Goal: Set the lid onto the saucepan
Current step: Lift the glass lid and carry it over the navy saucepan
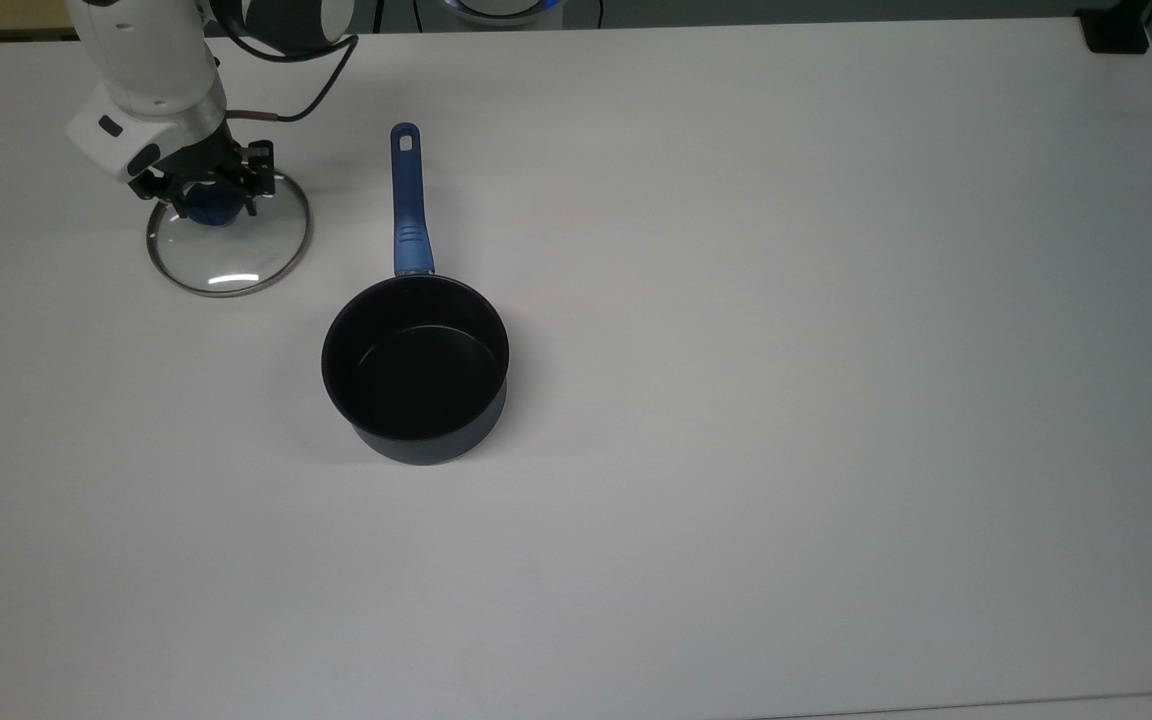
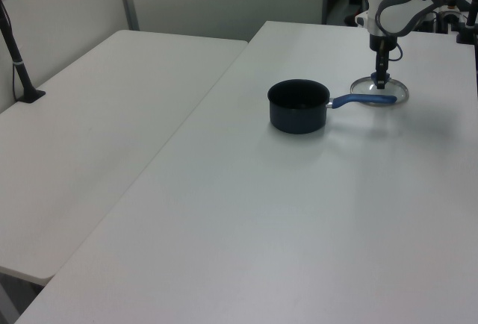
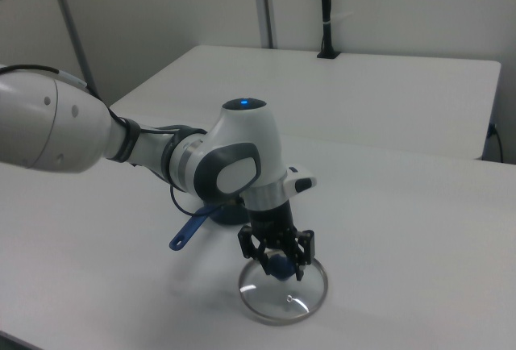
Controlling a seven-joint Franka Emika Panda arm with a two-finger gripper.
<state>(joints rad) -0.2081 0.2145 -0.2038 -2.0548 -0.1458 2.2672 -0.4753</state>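
Note:
The glass lid (image 1: 231, 255) with its blue knob (image 1: 208, 208) lies flat on the white table at the top view's upper left. My gripper (image 1: 208, 198) points straight down over it, its fingers closed in against the sides of the knob. The saucepan (image 1: 416, 370) stands upright to the top view's right of the lid, black inside, and its blue handle (image 1: 406, 200) points to the far edge. In the left view the gripper (image 2: 381, 79) sits on the lid (image 2: 379, 89) behind the saucepan (image 2: 298, 106). In the right view the gripper (image 3: 278, 263) holds the knob above the lid's glass (image 3: 284, 295).
The arm's black cable (image 1: 311, 55) loops above the lid. A black block (image 1: 1116, 30) sits at the table's far right corner in the top view. A second table with a black clamped post (image 2: 19, 63) adjoins on the left view's left.

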